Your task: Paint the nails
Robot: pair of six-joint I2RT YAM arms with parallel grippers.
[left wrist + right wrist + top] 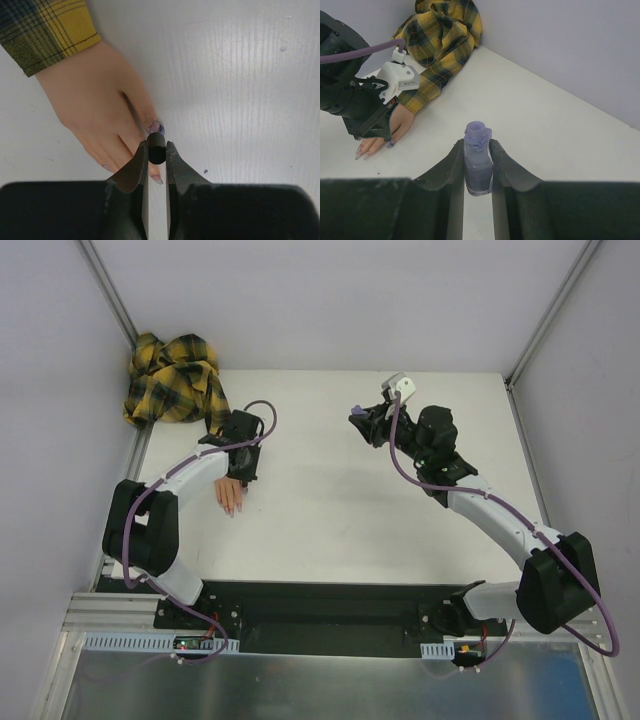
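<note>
Left tool [156, 145]: clamped on the black brush cap [156, 151]. The cap stands end-on between the two fingers at lower centre of the left wrist view. The bristles under it are hidden.

Right tool [476, 145]: clamped on the purple bottle [478, 172] at lower centre of the right wrist view. The threaded neck is bare and the bottle is upright.

Fake hand [95, 100]: lies flat on the white tabletop [240, 100], fingers pointing to the lower edge of the left wrist view. The plaid sleeve [45, 30] covers the wrist at upper left. In the top view the hand sits left of centre, under the left tool.

Nails [158, 180]: at the fingertips, just beside the cap. One fingertip directly above the cap in the frame carries a purple-blue smear. The nail below the cap and the one at lower left look pale pink.

Spill marks: small purple specks on the tabletop right of the fingers.

Bottle position: well apart from the fake hand, in the upper right part of the top view.

Step in hand: applying polish. Judged from the brush held over the fingertips and the bottle held open. One nail appears coated; the others appear uncoated.

Next move calls for: lowering the brush tip onto one uncoated nail and drawing it along the nail's length with light pressure. The cap blocks the wrist camera's line to the bristles, so contact must be judged from the other views.

Reload: if the bristles run dry, the brush must travel across to the open neck. The right tool must hold the bottle upright and steady.

Risk: polish on skin or tabletop.
</note>
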